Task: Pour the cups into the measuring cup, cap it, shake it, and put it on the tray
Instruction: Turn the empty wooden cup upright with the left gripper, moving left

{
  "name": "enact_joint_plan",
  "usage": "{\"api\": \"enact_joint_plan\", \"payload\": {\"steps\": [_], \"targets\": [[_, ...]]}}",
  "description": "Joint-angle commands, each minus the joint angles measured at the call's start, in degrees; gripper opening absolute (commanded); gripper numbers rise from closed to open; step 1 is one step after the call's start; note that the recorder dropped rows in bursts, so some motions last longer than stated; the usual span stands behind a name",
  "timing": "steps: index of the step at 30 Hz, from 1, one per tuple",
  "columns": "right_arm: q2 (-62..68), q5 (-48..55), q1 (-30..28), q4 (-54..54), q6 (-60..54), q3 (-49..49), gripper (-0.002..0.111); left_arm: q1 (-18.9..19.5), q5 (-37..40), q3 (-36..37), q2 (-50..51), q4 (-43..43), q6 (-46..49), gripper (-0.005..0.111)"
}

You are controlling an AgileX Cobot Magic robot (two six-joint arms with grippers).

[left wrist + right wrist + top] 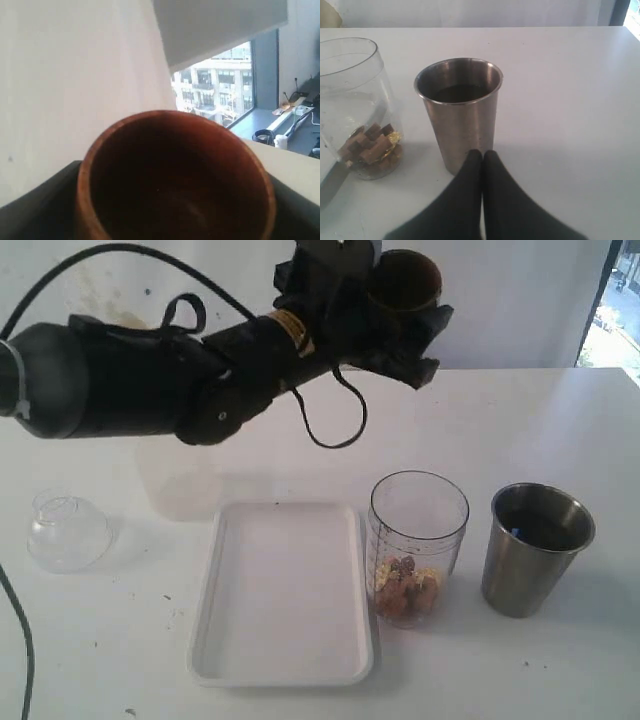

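Note:
High above the table, my left gripper (400, 315) is shut on the brown wooden cup (405, 282), tipped so its dark mouth (175, 190) faces the wrist camera. Below it stands the clear measuring cup (418, 545) with brown and gold pieces at its bottom (372, 147). The steel tumbler (535, 545) stands upright to its right, something dark inside (459, 92). My right gripper (482, 154) is shut, empty, its tips just in front of the tumbler's base; it does not show in the exterior view. The white tray (285, 665) lies left of the measuring cup.
A small clear dome lid (68, 532) rests on the table at the far left. The left arm's black cable (330, 430) loops down behind the tray. A window (620, 300) borders the table's far right.

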Motion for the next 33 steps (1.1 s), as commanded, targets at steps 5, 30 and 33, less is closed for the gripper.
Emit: {"api": "enact_joint_plan", "payload": {"steps": [5, 30, 33], "targets": [[-0.3, -0.8, -0.1, -0.1, 0.0, 0.3, 0.000, 7.3, 12.3, -5.1, 1.7, 6.6, -18.6, 0.000], [-0.3, -0.8, -0.1, -0.1, 0.0, 0.3, 0.000, 7.5, -2.1, 5.7, 2.7, 7.0, -16.9, 0.000], [-0.3, -0.8, -0.1, -0.1, 0.0, 0.3, 0.000, 7.5, -3.2, 6.7, 2.7, 5.1, -15.9, 0.000]]}}
